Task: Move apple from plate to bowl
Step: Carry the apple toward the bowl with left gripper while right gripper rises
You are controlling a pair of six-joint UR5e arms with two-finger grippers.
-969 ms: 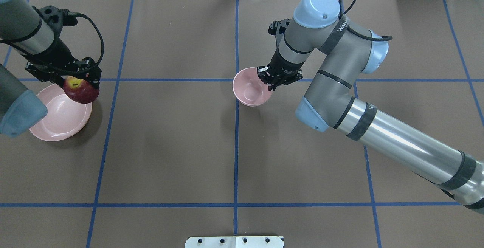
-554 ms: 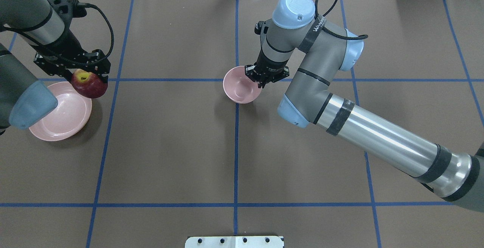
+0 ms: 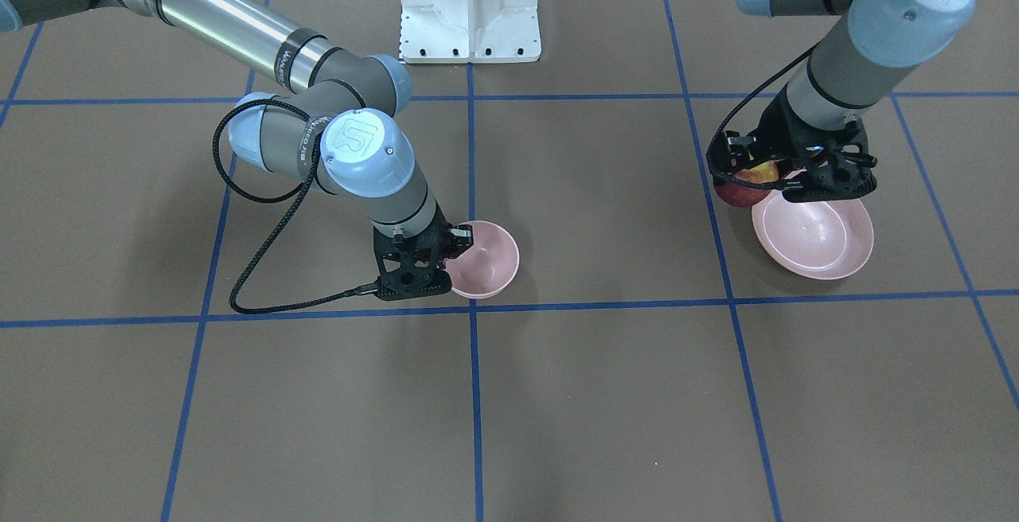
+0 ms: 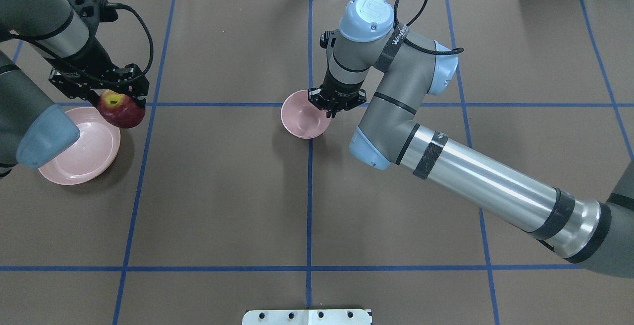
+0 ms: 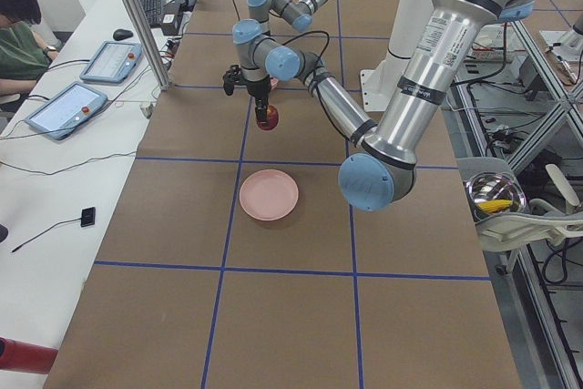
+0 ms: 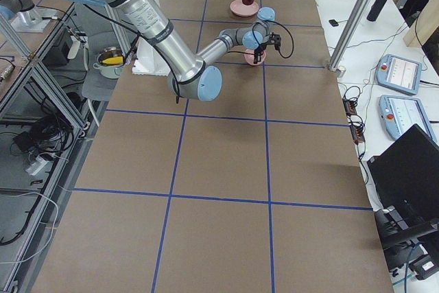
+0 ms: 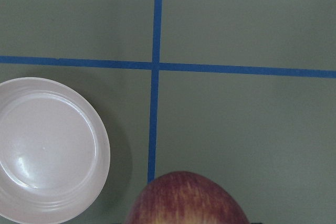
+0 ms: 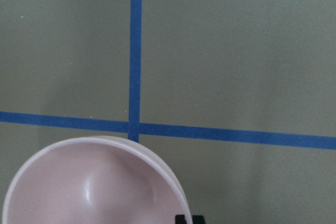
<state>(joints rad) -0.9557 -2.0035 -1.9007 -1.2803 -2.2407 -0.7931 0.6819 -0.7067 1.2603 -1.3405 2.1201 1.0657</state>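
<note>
My left gripper point(image 4: 119, 103) is shut on the dark-red apple point(image 4: 123, 111) and holds it in the air beside the far right edge of the wide pink plate point(image 4: 79, 161). The apple also shows in the front view point(image 3: 740, 188) and at the bottom of the left wrist view point(image 7: 186, 200), with the plate point(image 7: 47, 150) empty at lower left. My right gripper point(image 4: 331, 111) is shut on the right rim of the small deep pink bowl point(image 4: 303, 122) near the table's centre line. The bowl point(image 3: 482, 263) is empty; it fills the bottom of the right wrist view point(image 8: 94, 187).
Blue tape lines grid the brown table point(image 4: 223, 191). A white mount plate point(image 3: 470, 9) sits at the robot's base. A steel bowl with yellow items point(image 5: 495, 196) and tablets point(image 5: 68, 107) lie off the table's sides. An operator point(image 5: 18, 34) sits beyond the far edge.
My left gripper has carried the apple to the right and slightly away, off the plate's edge. My right gripper has carried the bowl leftward toward and across the centre line.
</note>
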